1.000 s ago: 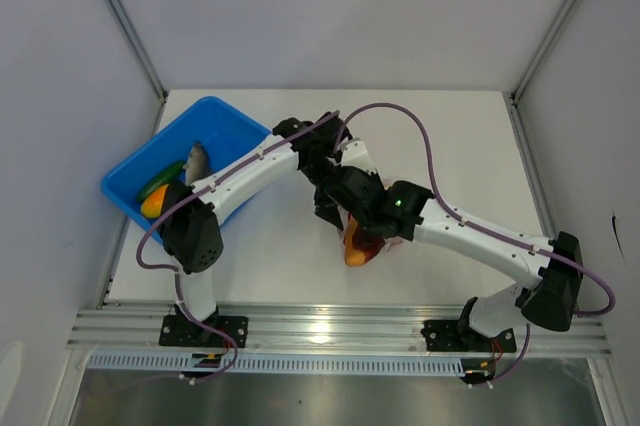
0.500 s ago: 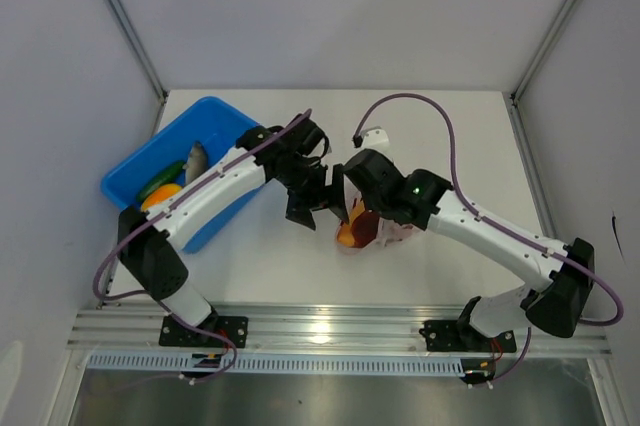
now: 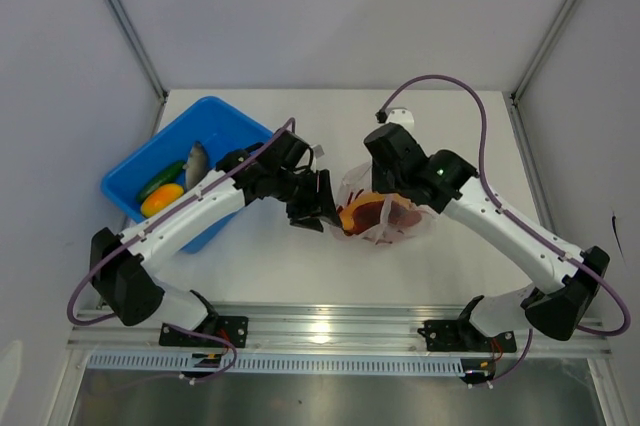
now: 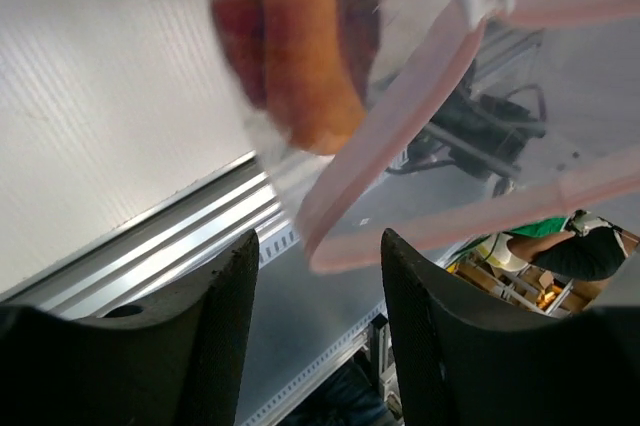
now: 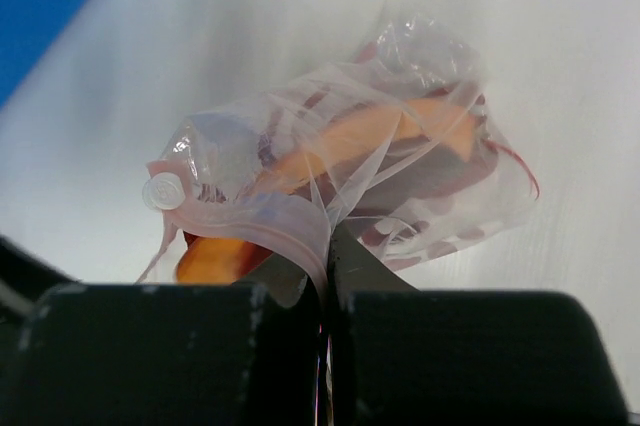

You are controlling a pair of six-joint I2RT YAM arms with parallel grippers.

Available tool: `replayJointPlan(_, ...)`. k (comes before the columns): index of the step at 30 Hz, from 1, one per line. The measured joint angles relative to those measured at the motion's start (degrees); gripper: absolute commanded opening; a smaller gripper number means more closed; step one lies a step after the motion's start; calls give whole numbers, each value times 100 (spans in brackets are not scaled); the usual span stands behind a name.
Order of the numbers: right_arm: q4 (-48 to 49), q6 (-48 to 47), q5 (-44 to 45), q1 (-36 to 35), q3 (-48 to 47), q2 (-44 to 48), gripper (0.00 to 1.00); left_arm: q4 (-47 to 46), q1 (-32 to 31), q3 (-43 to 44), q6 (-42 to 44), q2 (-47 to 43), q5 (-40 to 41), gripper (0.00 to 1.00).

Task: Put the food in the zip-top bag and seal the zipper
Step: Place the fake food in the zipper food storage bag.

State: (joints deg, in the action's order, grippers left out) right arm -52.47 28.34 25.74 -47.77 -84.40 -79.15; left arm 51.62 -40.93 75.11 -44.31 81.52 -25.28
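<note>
The clear zip-top bag (image 3: 385, 218) hangs over the table's middle with orange and dark red food (image 5: 370, 141) inside. My right gripper (image 5: 328, 246) is shut on the bag's pink zipper (image 5: 290, 221), beside the white slider (image 5: 160, 191). In the top view the right gripper (image 3: 372, 189) sits at the bag's upper edge. My left gripper (image 3: 312, 208) stands just left of the bag, open, with nothing between its fingers (image 4: 240, 276). In its wrist view the zipper (image 4: 400, 106) and orange food (image 4: 305, 56) lie just beyond the fingertips. More food stays in the blue bin: a grey fish (image 3: 197, 160), a green vegetable (image 3: 160, 182), an orange piece (image 3: 160, 202).
The blue plastic bin (image 3: 225, 126) stands at the back left, under the left arm's forearm. Metal rails (image 3: 330, 326) run along the near edge, and white walls enclose the table on three sides.
The right arm has swung right and back, carrying the bag away from the near edge. The left gripper has drawn back to the left of the bag, its jaws opening wide and then partly narrowing.
</note>
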Motion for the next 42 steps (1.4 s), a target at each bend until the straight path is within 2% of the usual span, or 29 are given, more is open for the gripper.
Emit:
replayJointPlan(6,-83,385,-275,0,-251,-37,0,-533,9,94,-269,190,-96,43)
replayJointPlan(8,-127,490,-293,0,-323,-90,0,-616,9,120,-330,251,-105,33)
replayJointPlan(9,-129,529,-291,7,-341,-109,0,-625,9,120,-343,271,-105,18)
replayJointPlan(11,-164,573,-291,44,-354,-120,0,-612,9,122,-378,295,-96,1)
replayJointPlan(17,-269,553,-334,588,-356,-87,0,-590,9,442,-197,275,48,1)
replayJointPlan(18,-264,522,-376,785,-323,-31,0,-640,9,560,-133,240,109,5)
replayJointPlan(19,-275,505,-378,905,-297,24,0,-664,9,654,-74,212,140,19)
replayJointPlan(20,-304,457,-385,1069,-269,107,0,-651,11,807,15,186,205,38)
replayJointPlan(21,-345,407,-380,1196,-260,197,0,-636,13,973,144,160,282,67)
replayJointPlan(23,-415,315,-354,1421,-260,378,0,-549,37,1344,289,120,455,85)
replayJointPlan(24,-470,282,-348,1497,-260,452,0,-459,52,1534,354,114,616,96)
replayJointPlan(25,-509,260,-345,1539,-262,503,0,-389,63,1683,444,90,837,99)
replayJointPlan(29,-717,184,-378,1665,-262,610,0,120,234,1919,590,-98,1976,100)
replayJointPlan(33,-813,168,-474,1692,-240,616,0,520,898,1818,737,-297,2835,99)
replayJointPlan(38,-920,162,-706,1692,-83,638,0,487,2057,1027,1099,-498,3705,100)
replayJointPlan(42,-977,157,-896,1690,-63,638,0,238,2632,415,1810,-391,4138,99)
